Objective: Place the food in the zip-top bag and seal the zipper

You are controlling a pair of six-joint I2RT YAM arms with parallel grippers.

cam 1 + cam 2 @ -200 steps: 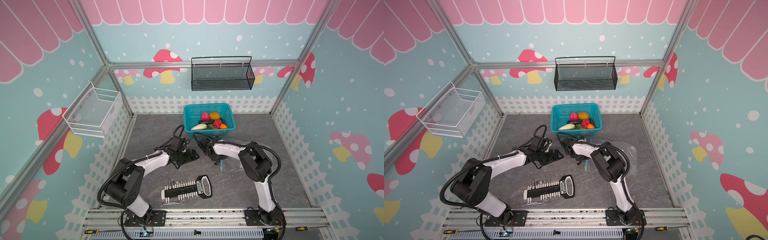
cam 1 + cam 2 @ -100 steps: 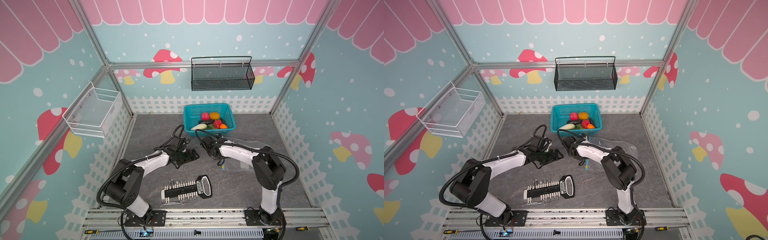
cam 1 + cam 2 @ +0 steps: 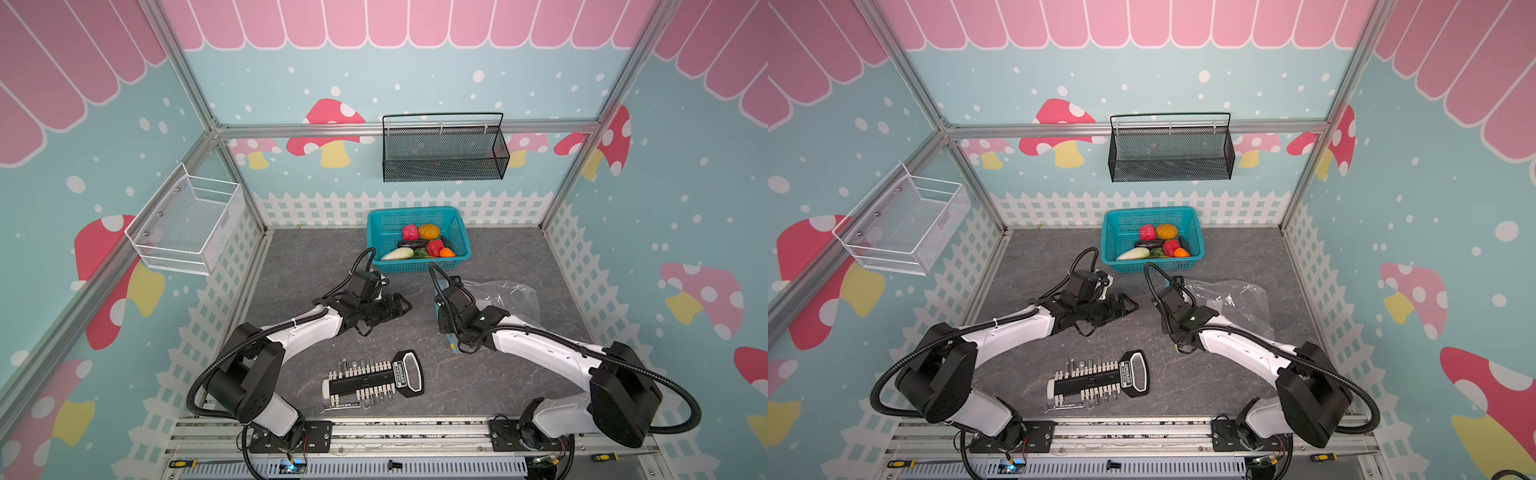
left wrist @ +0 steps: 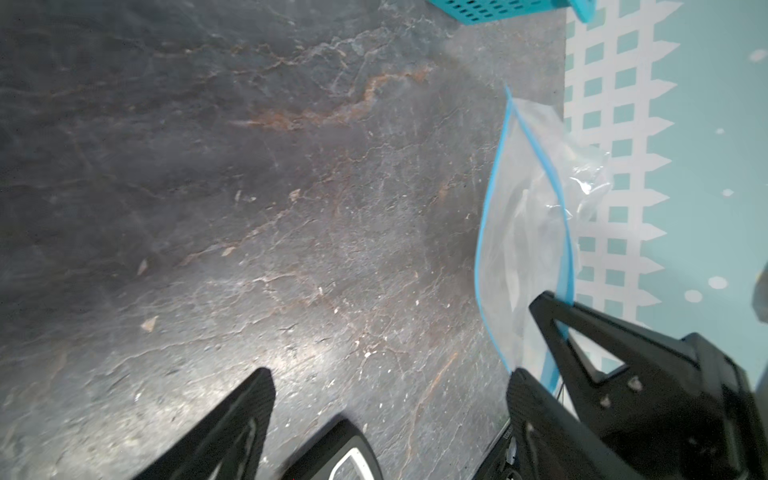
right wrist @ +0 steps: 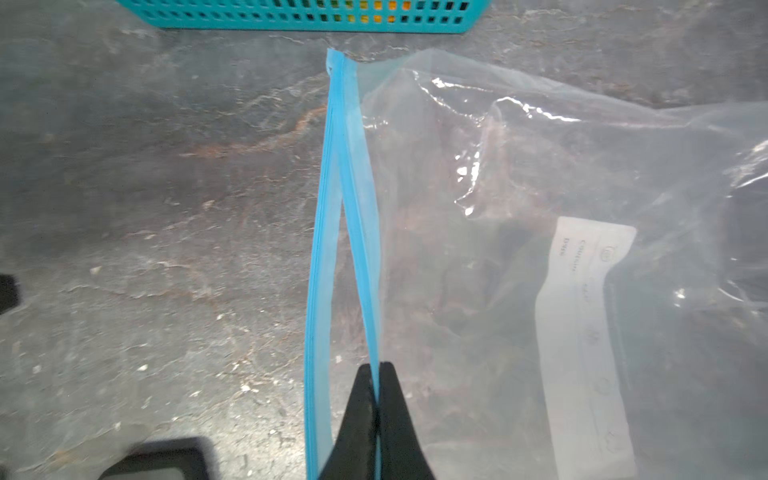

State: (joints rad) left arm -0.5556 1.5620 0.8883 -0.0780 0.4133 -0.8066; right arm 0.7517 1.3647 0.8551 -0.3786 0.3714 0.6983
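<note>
- The table (image 3: 316,257), a dark slate-look slab fenced in by painted walls, carries everything in play.
- The zip-top bag (image 3: 511,295) is empty on the table's right half, just in front of the basket, its mouth lifted off the table by the right gripper. Its body trails toward the right edge and its mouth faces the table's middle.
- The teal basket (image 3: 419,266) sits at the middle of the far edge with all the food (image 3: 419,245) inside it; none has reached the bag.
- A black bit set (image 3: 374,380) lies near the near edge, clear of the work.
- The left gripper (image 3: 402,303) hovers over the table's middle, jaws spread wide and empty. It points at the bag's mouth from the left, near it but apart.
- The right gripper (image 5: 377,368) has its jaws pinched shut on one lip of the zipper, toward the strip's near end.
- The zipper (image 5: 322,232) runs from the near side toward the far edge, ending just short of the basket. Its two blue lips bow apart between the ends.
- Judged from here, opening the mouth wider falls to the left arm. The free lip lies nearest its jaws, and they would have to meet it across its length.
</note>
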